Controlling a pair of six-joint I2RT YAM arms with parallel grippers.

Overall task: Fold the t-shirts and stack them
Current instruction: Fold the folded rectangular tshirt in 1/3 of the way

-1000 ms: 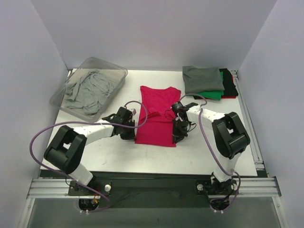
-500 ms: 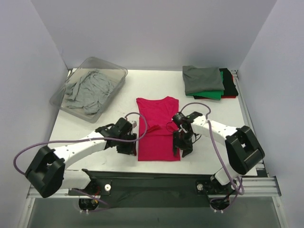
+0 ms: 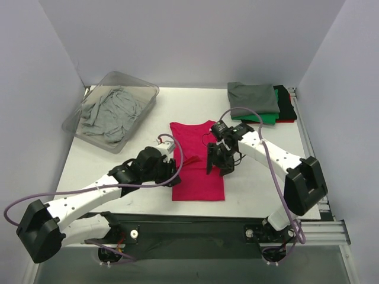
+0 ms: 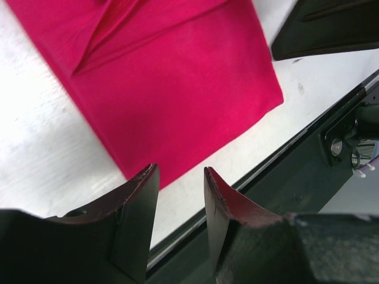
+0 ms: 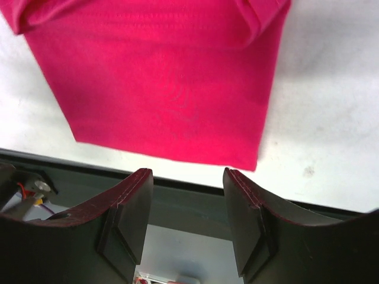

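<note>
Top view: magenta-red t-shirt [image 3: 196,168] lies flat mid-tabletop [image 3: 254,183], sides folded in. Left gripper [image 3: 172,176] at its left edge, right gripper [image 3: 215,167] over its right edge. Stack of folded t-shirts [image 3: 260,102] in far right corner.
Left wrist: jaws apart, holding nothing, above shirt's near corner.
Right wrist: jaws apart, holding nothing, shirt hem just beyond.

Centre t-shirt [image 3: 197,160] is showing plain bright magenta-red, no print. At far right, the dark grey t-shirt [image 3: 253,98] is topping the stack, with the green t-shirt [image 3: 260,118], black t-shirt [image 3: 287,103] and red t-shirt [image 3: 288,120] showing plain edges. The light grey t-shirt [image 3: 109,109] is lying in the clear bin [image 3: 142,90]. The desk [image 3: 254,183] is showing white. The left arm [image 3: 89,192] and right arm [image 3: 269,154] are showing white links and black joints.
</note>
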